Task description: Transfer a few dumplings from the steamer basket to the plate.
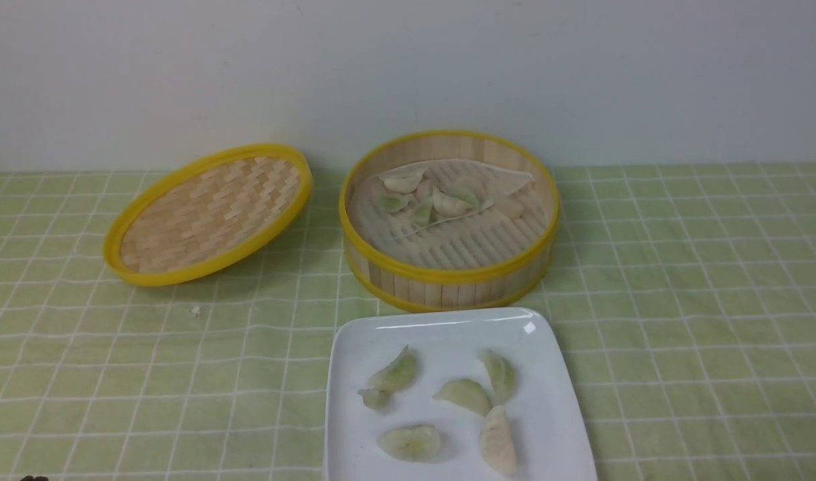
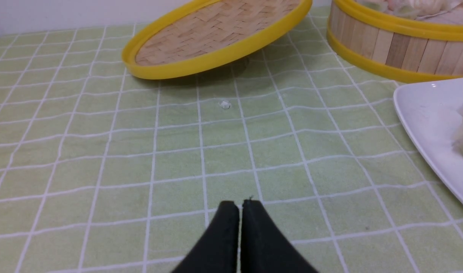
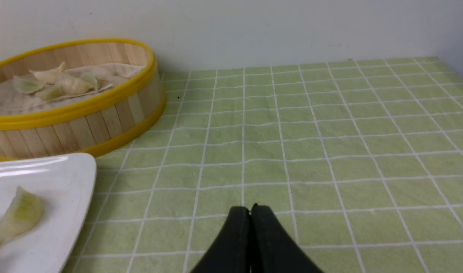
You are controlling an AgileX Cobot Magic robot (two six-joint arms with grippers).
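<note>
Green-and-white checked cloth [image 1: 682,280] covers the tabletop beneath a plain pale wall [image 1: 408,67], the setting for a dumpling transfer that looks largely done. Six dumplings [image 1: 466,394] lie loosely scattered on the white rounded-square plate [image 1: 354,347] at the near edge of the front view, some touching their neighbours, which by the task's wording of "a few" reads as enough. Just behind the plate, close to its far rim, stands the open bamboo steamer basket [image 1: 448,284], where a small cluster of dumplings [image 1: 424,194] remains bunched toward the back of the rumpled pale liner [image 1: 448,244]; how many remain cannot be counted exactly. Nothing is in transit between basket and plate. The left gripper [image 2: 239,204] hangs low over bare cloth near the plate's left side, its black jaws pressed together and holding nothing; the right gripper [image 3: 250,209] does the same over the open cloth to the plate's right, jaws likewise closed and empty. Both sit back from the food, a posture that suggests a finished job rather than a pick under way. Left of the basket, the shallow woven lid [image 1: 207,214] with its yellow rim sits tilted, its right-hand edge raised off the cloth. A small white crumb [image 1: 195,310] lies on the cloth in front of the lid.
</note>
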